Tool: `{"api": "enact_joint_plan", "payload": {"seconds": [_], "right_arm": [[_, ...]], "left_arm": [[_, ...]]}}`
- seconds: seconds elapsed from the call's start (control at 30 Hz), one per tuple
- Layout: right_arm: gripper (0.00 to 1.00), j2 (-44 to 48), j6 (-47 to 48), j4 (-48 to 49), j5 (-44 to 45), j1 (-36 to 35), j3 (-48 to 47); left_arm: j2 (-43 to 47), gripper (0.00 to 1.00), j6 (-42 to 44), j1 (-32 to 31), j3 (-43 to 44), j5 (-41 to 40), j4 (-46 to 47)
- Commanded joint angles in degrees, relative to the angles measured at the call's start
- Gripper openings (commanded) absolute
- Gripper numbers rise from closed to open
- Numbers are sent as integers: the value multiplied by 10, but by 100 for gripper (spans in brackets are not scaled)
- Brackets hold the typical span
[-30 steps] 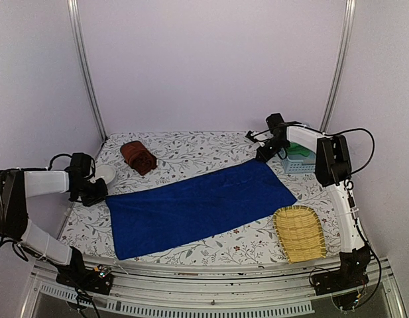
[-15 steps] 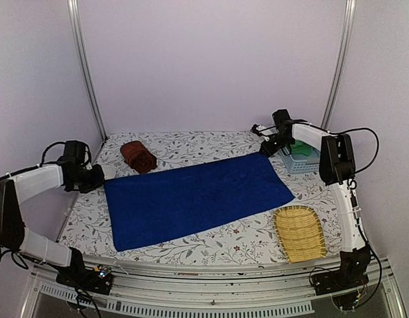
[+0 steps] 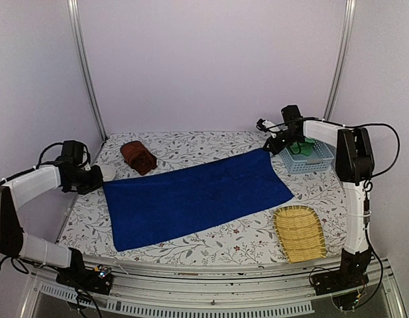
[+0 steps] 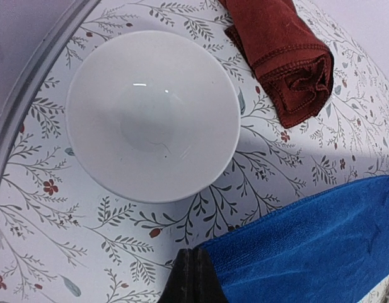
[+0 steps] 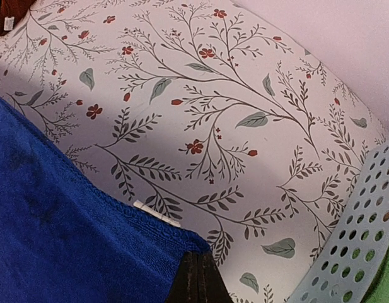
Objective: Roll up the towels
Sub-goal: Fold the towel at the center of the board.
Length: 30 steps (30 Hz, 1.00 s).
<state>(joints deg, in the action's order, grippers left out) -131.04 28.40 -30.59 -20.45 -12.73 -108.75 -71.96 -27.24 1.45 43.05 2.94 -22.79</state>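
Raised higher, our left gripper (image 4: 194, 254) at 9 o'clock and right gripper (image 5: 195, 257) at 2 o'clock pinch corners of the limp blue towel (image 3: 194, 199).

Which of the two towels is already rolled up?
The reddish-brown towel, a tight bundle beside the white bowl at far left. The blue towel is spread out instead, its far edge lifted.
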Motion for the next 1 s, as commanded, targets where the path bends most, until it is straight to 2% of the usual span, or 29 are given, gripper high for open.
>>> {"api": "enact_joint_plan", "payload": {"seconds": [0.0,0.6,0.97], "right_arm": [[2,71,20,33,6,5,55],[2,200,30,36,-7,44,228],[2,259,24,41,-12,45,326]], "left_arm": [[15,0,0,0,12,17,-50],[80,0,15,-1,8,98,-158],[72,0,18,-12,15,105,-261]]}}
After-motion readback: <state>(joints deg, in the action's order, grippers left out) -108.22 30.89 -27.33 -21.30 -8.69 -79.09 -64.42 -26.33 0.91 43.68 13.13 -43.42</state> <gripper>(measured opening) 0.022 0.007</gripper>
